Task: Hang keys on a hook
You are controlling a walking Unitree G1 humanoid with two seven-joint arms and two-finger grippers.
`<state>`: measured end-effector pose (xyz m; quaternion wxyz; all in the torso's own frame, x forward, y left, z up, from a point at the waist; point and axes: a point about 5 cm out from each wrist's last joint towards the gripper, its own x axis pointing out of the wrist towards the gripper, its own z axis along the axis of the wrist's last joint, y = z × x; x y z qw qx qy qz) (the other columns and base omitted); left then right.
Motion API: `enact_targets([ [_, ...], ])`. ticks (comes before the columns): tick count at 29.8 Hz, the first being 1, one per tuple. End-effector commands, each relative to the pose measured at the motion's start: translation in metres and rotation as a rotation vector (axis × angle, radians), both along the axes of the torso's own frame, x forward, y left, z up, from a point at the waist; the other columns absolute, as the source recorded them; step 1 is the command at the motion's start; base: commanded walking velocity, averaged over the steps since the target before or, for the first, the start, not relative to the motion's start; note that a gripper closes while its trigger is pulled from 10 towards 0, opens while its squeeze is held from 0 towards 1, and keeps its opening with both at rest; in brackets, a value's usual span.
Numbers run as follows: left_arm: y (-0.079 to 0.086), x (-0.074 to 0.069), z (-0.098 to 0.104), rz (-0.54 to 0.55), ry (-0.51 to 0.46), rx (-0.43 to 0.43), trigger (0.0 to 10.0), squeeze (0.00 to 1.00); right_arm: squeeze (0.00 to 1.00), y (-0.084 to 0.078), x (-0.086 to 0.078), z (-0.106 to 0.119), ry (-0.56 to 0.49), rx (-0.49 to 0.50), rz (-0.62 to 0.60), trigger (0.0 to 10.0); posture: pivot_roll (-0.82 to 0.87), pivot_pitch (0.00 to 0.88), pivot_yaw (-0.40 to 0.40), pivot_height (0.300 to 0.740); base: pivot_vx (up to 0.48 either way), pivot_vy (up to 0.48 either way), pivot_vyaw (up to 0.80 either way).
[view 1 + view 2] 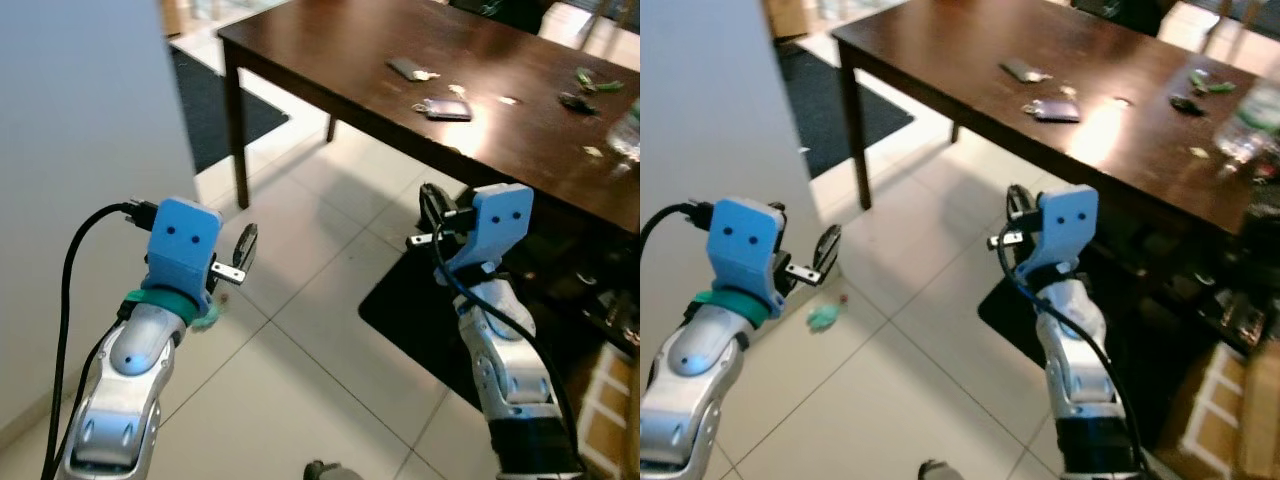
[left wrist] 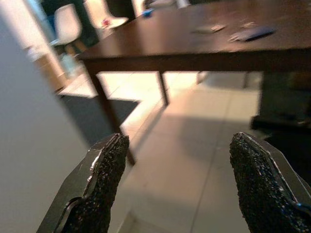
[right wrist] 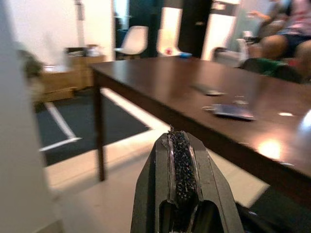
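We are holding both tools short of the tabletop (image 1: 330, 60). The keys (image 1: 445, 108), with their dark fob, are lying there at twelve o'clock from our right tool (image 1: 432, 212), the nearer one, pressed closed on nothing; the left tool (image 1: 243, 248) is spread wide.
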<state>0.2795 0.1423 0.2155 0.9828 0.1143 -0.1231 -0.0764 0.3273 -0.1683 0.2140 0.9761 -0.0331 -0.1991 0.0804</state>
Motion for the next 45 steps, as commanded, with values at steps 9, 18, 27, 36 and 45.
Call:
enact_targets([
  [9,0.0064,0.0018,-0.0043,0.047,0.013,0.04,10.0,0.0,0.0,0.0011,-0.0011,-0.0019,0.007,0.011,0.001,10.0,-0.14,0.115,0.042,0.74,0.102,0.0,-0.8],
  [18,0.0076,0.0027,-0.0057,0.06,0.018,0.051,10.0,0.0,0.0,0.0025,-0.0018,-0.0025,0.0,-0.011,-0.003,10.0,-0.13,0.115,0.042,0.74,0.447,0.0,-0.27],
  [27,0.0067,0.0028,-0.0062,0.056,0.017,0.055,10.0,0.0,0.0,0.0032,-0.0013,-0.0019,-0.003,-0.016,0.0,10.0,-0.14,0.106,0.04,0.74,0.465,0.0,0.0],
  [36,0.0056,0.0028,-0.0073,0.053,0.016,0.06,10.0,0.0,0.0,0.0034,-0.001,-0.0023,-0.004,-0.024,0.003,10.0,-0.14,0.101,0.038,0.74,0.461,0.0,0.0],
  [45,0.0051,0.0032,-0.0076,0.051,0.016,0.059,10.0,0.0,0.0,0.002,0.0,-0.0024,0.004,-0.009,0.004,10.0,-0.14,0.099,0.038,0.74,0.458,0.0,-0.42],
])
